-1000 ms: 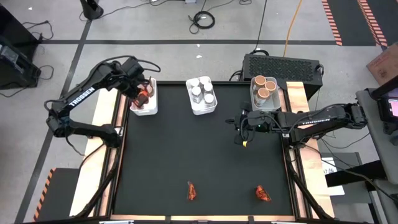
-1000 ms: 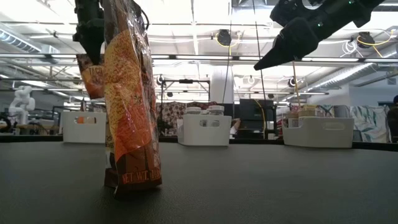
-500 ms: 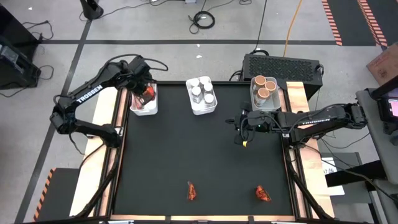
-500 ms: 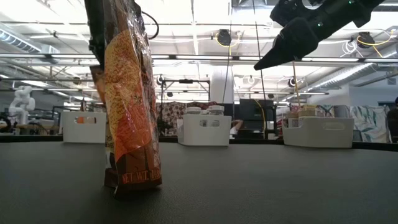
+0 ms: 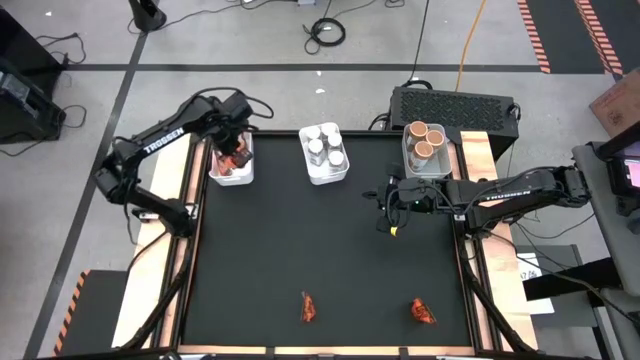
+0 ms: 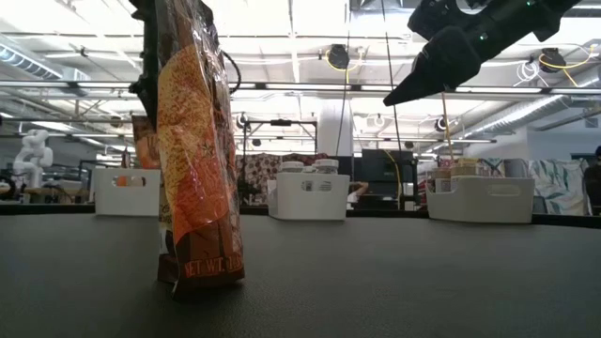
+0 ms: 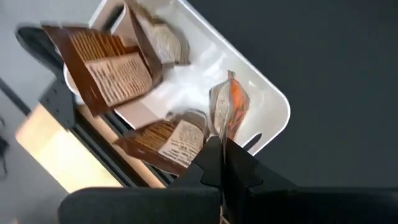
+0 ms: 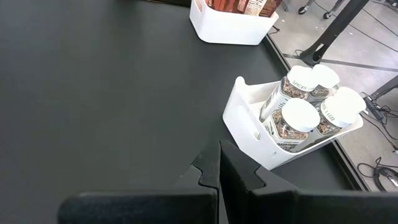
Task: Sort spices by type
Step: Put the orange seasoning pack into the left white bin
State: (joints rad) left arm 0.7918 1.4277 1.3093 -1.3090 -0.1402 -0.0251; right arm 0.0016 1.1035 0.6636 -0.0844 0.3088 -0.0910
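My left gripper [image 5: 237, 152] points down over the white left bin [image 5: 232, 176] at the far left and is shut on a red-orange sachet [image 7: 227, 107]. Several other sachets [image 7: 118, 68] lie in that bin. Two loose sachets [image 5: 309, 308] [image 5: 424, 312] rest on the black mat near the front edge; one of them [image 6: 195, 160] stands close before the low camera. My right gripper [image 5: 385, 220] hangs shut above the mat's right part and holds nothing. My left gripper pinches the sachet's upper edge [image 7: 224, 134] between its two fingers, coming from above with the fingers pointing down. The sachet hangs below the fingers, edge-on to the wrist camera, over the left bin's inside. Whether its lower end [image 6: 146, 161] touches anything I cannot tell.
The middle bin [image 5: 325, 175] holds clear jars with white lids [image 8: 298, 115]. The right bin [image 5: 424, 165] holds tan-topped tubs [image 5: 425, 140]. A black box [image 5: 455, 105] stands behind the table. The mat's middle [image 5: 320, 240] is bare.
My left gripper has sunk toward the left bin and gone slightly right, toward the table's middle, still shut on the sachet. The sachet hangs lower now, close over the bin.
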